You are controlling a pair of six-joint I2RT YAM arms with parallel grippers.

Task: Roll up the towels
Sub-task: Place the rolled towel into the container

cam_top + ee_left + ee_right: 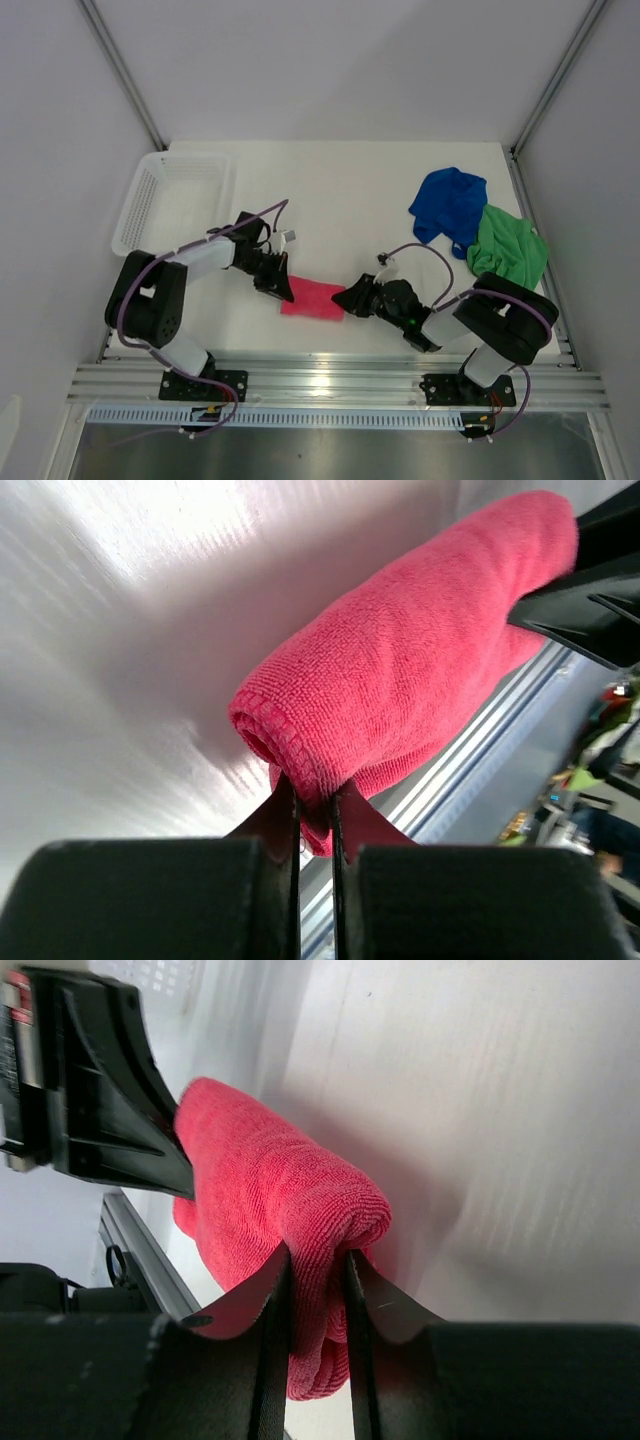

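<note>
- The pink towel lies rolled into a short, thick roll on the white table, near the front edge and between the two arms.
- The left gripper is at the roll's left end. In its wrist view the jaws are nearly together, pinching a fold of the pink cloth just below the hemmed, curled end of the roll.
- The right gripper is at the opposite end. Its wrist view shows the two fingers clamped on a thicker bunch of pink fabric, with some of it hanging down between them.
- Each wrist camera catches the other gripper's black fingers at the far end of the roll, touching the cloth.
- The blue towel sits crumpled at the far right of the table, well apart from the grippers.
- The green towel is bunched just beside the blue one, on the near side, touching or slightly overlapping it, close to the right edge.
- A white mesh basket stands at the far left corner of the table, behind the left arm.
</note>
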